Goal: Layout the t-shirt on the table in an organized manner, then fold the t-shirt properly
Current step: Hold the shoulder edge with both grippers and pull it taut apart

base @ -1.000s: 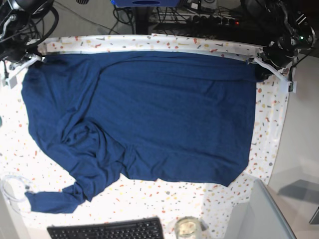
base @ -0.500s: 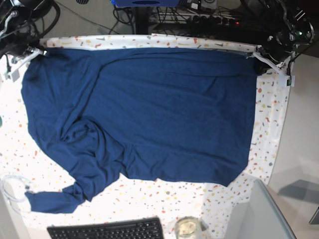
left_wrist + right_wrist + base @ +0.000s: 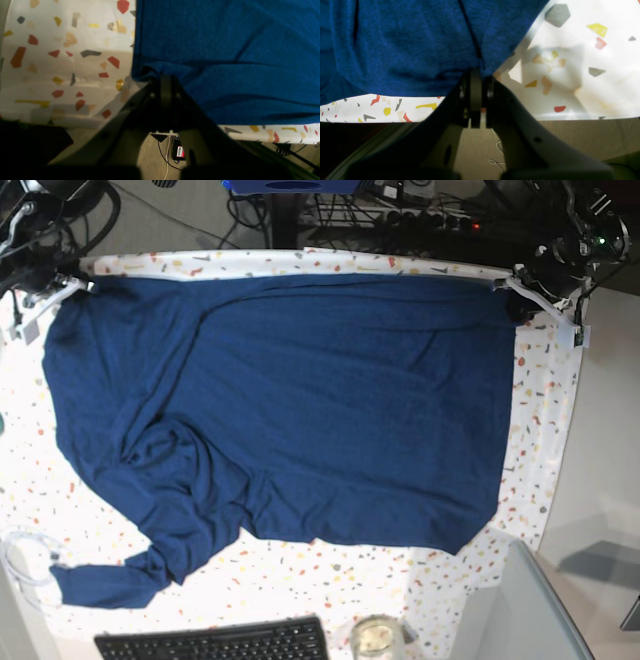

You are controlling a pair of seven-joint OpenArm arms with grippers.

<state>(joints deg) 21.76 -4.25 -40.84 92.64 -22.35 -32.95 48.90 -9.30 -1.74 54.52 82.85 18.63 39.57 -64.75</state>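
Both claws, left claw (image 3: 165,81) and right claw (image 3: 476,75), clamped on t-shirt (image 3: 290,400) corners, drawn farther toward table (image 3: 545,430) far edge (one sleeve bunched); layout nearly done.

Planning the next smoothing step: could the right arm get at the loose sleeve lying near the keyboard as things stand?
Probably not yet: the right gripper is shut on the t-shirt corner at the table's far edge. The sleeve lies uncovered on its side, so it would have to release first.
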